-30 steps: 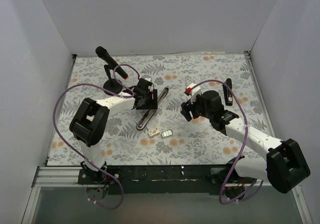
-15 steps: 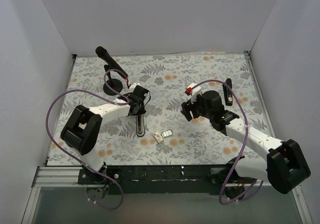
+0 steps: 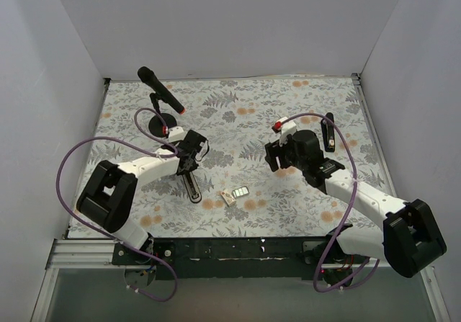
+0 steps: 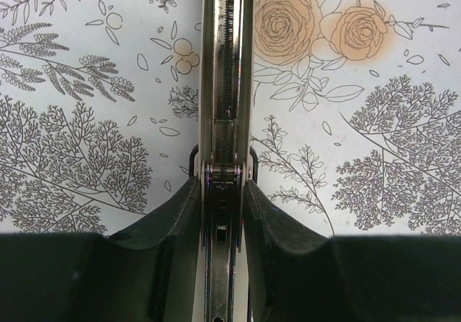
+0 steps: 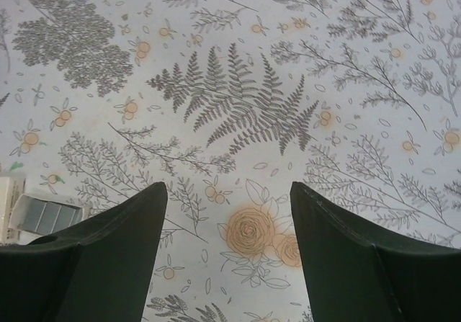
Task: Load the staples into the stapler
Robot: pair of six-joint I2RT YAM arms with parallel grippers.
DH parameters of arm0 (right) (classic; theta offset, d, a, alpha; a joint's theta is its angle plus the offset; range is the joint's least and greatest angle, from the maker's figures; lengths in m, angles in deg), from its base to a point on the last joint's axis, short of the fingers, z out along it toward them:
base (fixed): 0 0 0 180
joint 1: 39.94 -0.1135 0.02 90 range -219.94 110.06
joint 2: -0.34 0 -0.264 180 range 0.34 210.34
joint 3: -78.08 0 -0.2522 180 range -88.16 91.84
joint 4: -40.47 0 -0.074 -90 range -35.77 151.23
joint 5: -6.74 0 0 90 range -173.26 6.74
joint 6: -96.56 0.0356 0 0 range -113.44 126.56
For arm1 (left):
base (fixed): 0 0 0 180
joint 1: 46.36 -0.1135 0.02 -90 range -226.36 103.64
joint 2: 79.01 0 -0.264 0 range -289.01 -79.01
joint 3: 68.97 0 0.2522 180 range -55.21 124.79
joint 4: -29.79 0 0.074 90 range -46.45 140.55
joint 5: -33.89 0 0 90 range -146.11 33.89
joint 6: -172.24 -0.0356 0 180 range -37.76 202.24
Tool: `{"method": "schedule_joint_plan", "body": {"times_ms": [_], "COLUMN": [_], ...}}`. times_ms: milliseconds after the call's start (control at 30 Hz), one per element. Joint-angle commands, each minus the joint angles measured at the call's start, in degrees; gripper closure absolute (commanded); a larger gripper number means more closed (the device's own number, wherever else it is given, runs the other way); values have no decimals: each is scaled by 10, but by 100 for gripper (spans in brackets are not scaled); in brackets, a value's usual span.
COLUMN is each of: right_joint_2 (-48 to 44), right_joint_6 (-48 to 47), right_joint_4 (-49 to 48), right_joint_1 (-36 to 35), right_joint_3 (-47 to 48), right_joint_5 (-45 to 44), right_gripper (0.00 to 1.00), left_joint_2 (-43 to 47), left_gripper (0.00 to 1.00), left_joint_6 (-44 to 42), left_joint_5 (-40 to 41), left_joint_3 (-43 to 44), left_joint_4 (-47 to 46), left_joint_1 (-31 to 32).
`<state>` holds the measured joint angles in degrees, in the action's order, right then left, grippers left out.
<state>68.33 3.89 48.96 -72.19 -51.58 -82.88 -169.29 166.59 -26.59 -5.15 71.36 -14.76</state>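
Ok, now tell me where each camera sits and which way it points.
Top external: above and behind the robot, looking down on the table; left arm and right arm show.
Left wrist: looks down along the stapler; left tool clamps it.
Right wrist: looks down at the table; right tool open, staples at left.
Shared: top and left wrist both show the stapler.

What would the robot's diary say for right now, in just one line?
left hand: shut on stapler | right hand: open, holding nothing | staples: on table, not loaded
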Motion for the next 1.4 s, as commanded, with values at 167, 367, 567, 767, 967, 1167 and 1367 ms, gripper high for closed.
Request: {"method": "schedule_joint_plan", "body": {"times_ms": [167, 367, 567, 767, 967, 1167, 1367], "right_joint_2": [-12, 3, 43, 147, 277, 369, 431], "right_joint_6": [105, 112, 112, 96, 73, 46, 29], "right_joint_4": [44, 123, 163, 168, 179, 183, 176], "right_joint_1": [67, 130, 206, 271, 317, 351, 352], "right_joint_3": [22, 72, 118, 213, 337, 412, 453], "right_joint_5": [-71, -83, -158, -185, -172, -128, -82], "right_gripper": [18, 5, 5, 11, 15, 23, 30], "left_joint_2": [44, 117, 262, 408, 517, 513, 487], "left_gripper": [59, 21, 2, 2, 2, 2, 2], "left_joint_6": [55, 19, -85, -263, -332, -356, -357], "left_joint_5": [2, 23, 37, -29, -141, -186, -194], "left_joint_3": [-17, 0, 0, -55, -164, -173, -166], "left_joint_4": [18, 29, 0, -101, -202, -217, -210], "left_joint_1": [-4, -4, -4, -4, -4, -4, -4]}}
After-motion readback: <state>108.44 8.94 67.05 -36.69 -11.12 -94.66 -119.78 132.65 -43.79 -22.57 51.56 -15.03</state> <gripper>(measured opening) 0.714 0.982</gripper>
